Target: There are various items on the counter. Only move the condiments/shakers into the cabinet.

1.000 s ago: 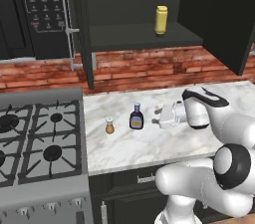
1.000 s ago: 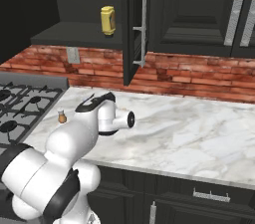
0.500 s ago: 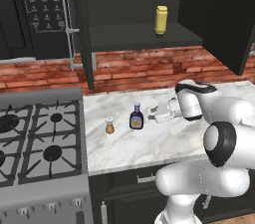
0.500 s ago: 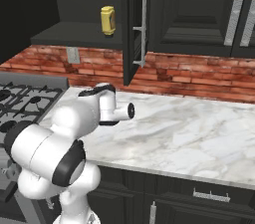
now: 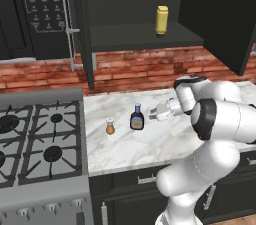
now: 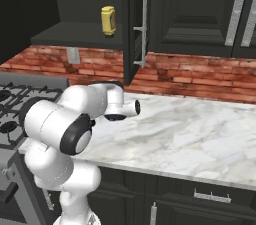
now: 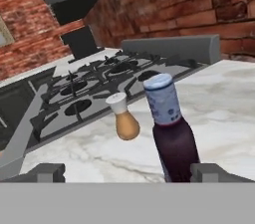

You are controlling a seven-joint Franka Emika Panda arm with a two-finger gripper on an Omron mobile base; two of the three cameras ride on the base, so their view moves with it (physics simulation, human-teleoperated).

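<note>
Purple-brown sauce bottle (image 7: 172, 138) near right fingertip (image 7: 211, 172), untouched; jaws spread wide.

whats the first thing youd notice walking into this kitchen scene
The big white robot arm bent low over the marble counter, its hand aimed sideways at a dark sauce bottle with a small orange shaker beside it. Next, the yellow squeeze bottle standing alone on the shelf of the open black cabinet above. The hand view shows the fingers spread, the sauce bottle close by the right one.
</note>
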